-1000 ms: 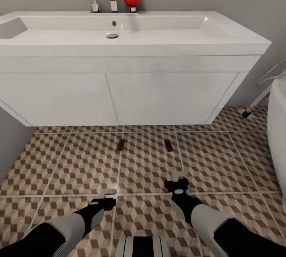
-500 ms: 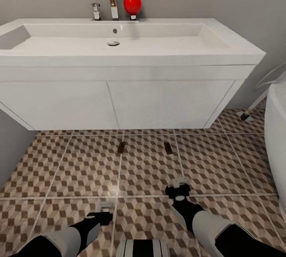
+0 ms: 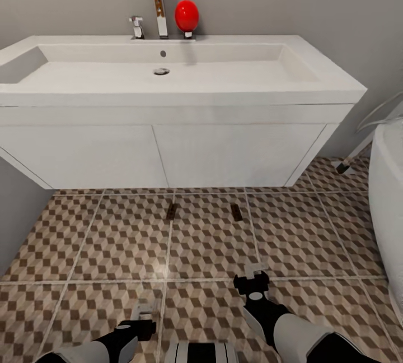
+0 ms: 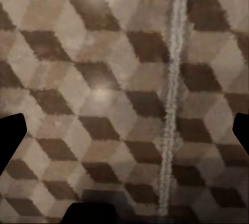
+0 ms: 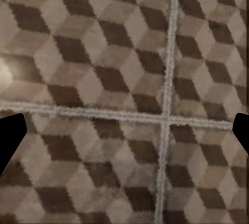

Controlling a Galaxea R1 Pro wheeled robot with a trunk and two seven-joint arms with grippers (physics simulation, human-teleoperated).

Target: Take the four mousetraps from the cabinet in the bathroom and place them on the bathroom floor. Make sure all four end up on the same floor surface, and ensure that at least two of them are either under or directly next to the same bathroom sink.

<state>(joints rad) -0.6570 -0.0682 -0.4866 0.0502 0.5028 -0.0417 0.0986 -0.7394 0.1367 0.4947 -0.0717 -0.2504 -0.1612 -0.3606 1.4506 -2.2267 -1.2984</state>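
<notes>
Two mousetraps lie on the cube-patterned bathroom floor (image 3: 112, 240) just in front of the white vanity: one mousetrap (image 3: 171, 212) on a grout line, the other mousetrap (image 3: 237, 212) to its right. Above them sits the sink (image 3: 168, 71) with its chrome tap and red ball. My left gripper (image 3: 146, 311) hangs low over the tiles, open and empty. My right gripper (image 3: 254, 271) is open and empty too, nearer the right trap but well short of it. In both wrist views, bare tile lies between the spread fingertips (image 4: 11, 133) (image 5: 11, 136). The cabinet is in view.
The white bathtub (image 3: 389, 206) stands close on the right, with a slanted stand leg (image 3: 352, 158) beside the vanity. A grey wall (image 3: 17, 212) closes the left side. Open tile stretches between me and the vanity.
The whole picture has shifted: the sink sits lower and looks a little farther, so the camera moved. Both arms have drawn back toward the bottom edge. The two traps lie unmoved.
</notes>
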